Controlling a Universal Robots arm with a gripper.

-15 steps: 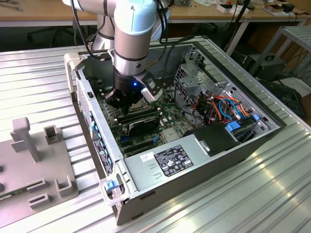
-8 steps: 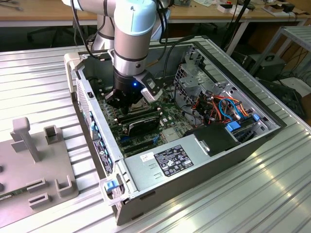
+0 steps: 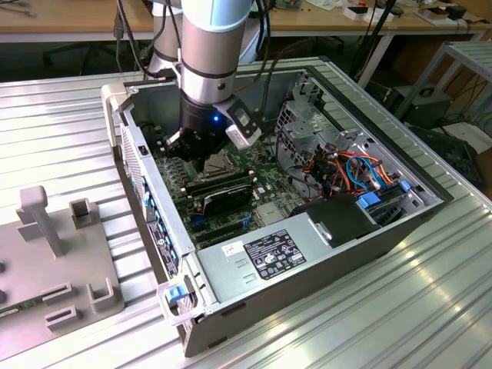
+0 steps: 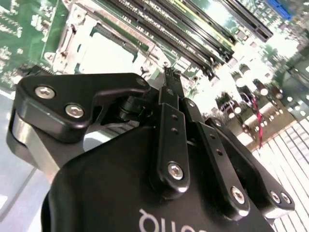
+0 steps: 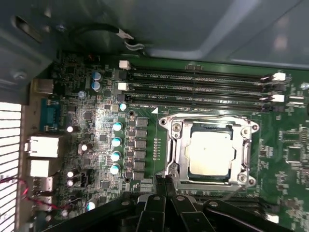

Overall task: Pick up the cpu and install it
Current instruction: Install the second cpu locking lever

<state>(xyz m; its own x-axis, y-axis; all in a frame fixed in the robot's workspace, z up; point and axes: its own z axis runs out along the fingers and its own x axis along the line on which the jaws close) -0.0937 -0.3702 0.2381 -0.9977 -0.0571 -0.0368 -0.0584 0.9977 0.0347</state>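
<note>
Cpu (image 5: 210, 153) seated in its socket (image 5: 174, 154) — gripper (image 5: 165, 182) pressed together beside it, its base cropped.

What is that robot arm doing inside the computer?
It is working on the cpu, a small silver square chip. The chip already sits in the socket on the green motherboard, inside the open computer case. The gripper hangs just above the board, right beside the socket, with its jaws shut and holding nothing.
</note>
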